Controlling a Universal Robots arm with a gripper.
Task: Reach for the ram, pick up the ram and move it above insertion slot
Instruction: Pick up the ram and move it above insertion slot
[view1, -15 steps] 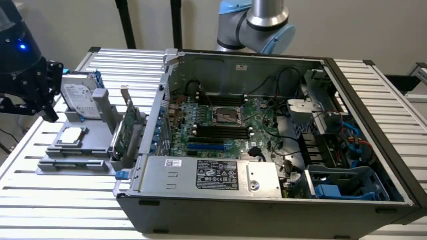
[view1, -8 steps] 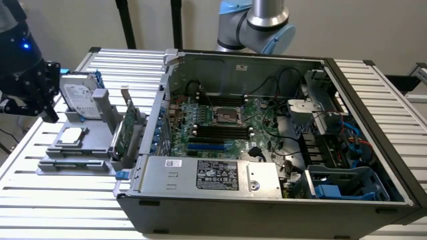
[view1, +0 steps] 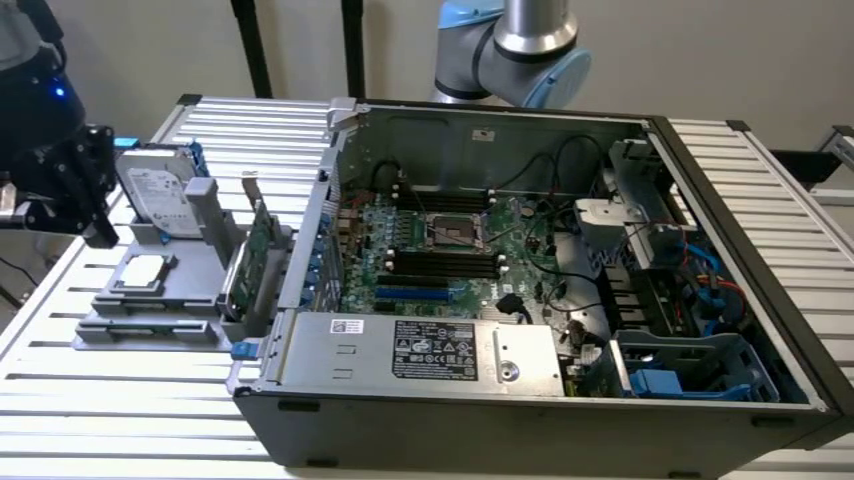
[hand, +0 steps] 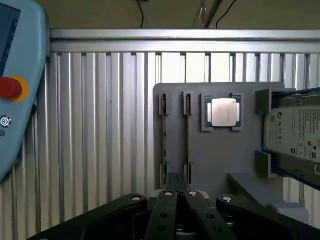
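The end effector (hand: 177, 182) hangs at the edge of a grey holder (hand: 220, 155) on the bench (hand: 100, 150), its fingers drawn narrow together and holding nothing. Just ahead of its tips the ram (hand: 188, 135) stands on edge in a holder slot, untouched. A processor chip (hand: 222, 112) lies farther off.

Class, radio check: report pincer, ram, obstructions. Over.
Pincer above tray end, off the ram. It sits on edge in its slot, untouched. CPU, drive alongside; nothing between.

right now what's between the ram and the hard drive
A silver processor chip, seated in the gray holder between the ram and the hard drive, per the wrist view.
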